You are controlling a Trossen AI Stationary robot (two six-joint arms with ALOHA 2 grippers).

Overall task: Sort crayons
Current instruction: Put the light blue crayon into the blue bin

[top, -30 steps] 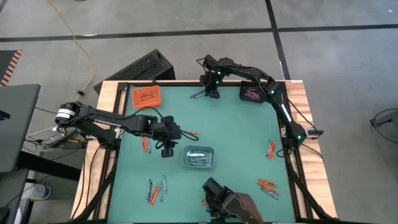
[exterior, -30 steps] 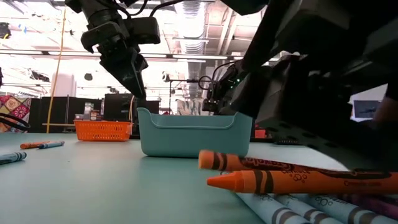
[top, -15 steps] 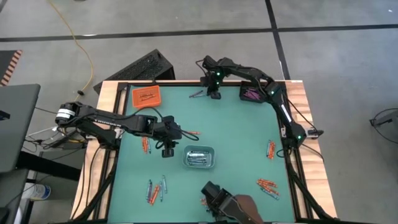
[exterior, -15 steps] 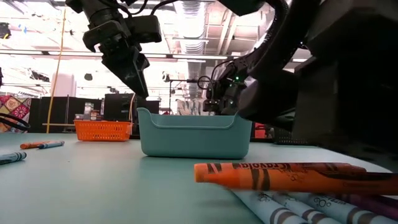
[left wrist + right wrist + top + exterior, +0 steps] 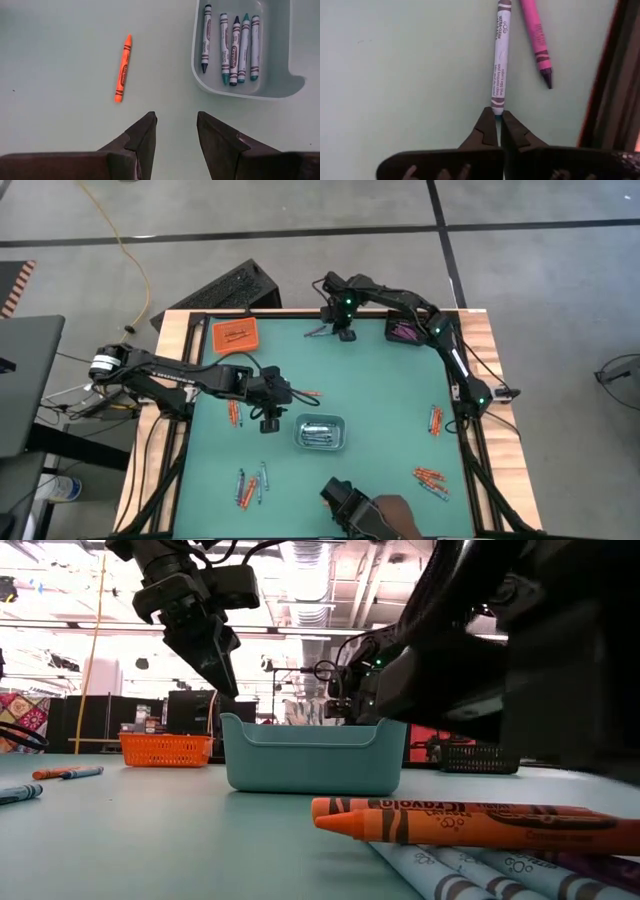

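Right claw [image 5: 497,122] is down at the far edge of the mat, between the orange tray [image 5: 236,334] and the black tray [image 5: 405,330]. Its fingers are pressed together, with no gap showing. The grey-blue crayon [image 5: 499,60] lies flat on the mat with its near end right at my fingertips. I can't tell whether that end is nipped or I've closed on nothing, and my guess is a miss or a bare tip pinch. A pink crayon [image 5: 536,35] lies just beside it, angled away and not touching me. To do this well, I'd lift only slightly and check that the crayon comes along. If it doesn't, I'd spread the fingers, move further along the paper label, straddle the stick square-on and close there. An end grip will let it swing or pop out in transit, and I need to stay clear of the pink one while reseating. The likely destination is the grey tray [image 5: 321,432] mid-mat, which already holds similar crayons. Left claw [image 5: 175,132] waits beside that tray, fingers apart and holding nothing, with a single orange crayon [image 5: 122,67] on the mat ahead of it.
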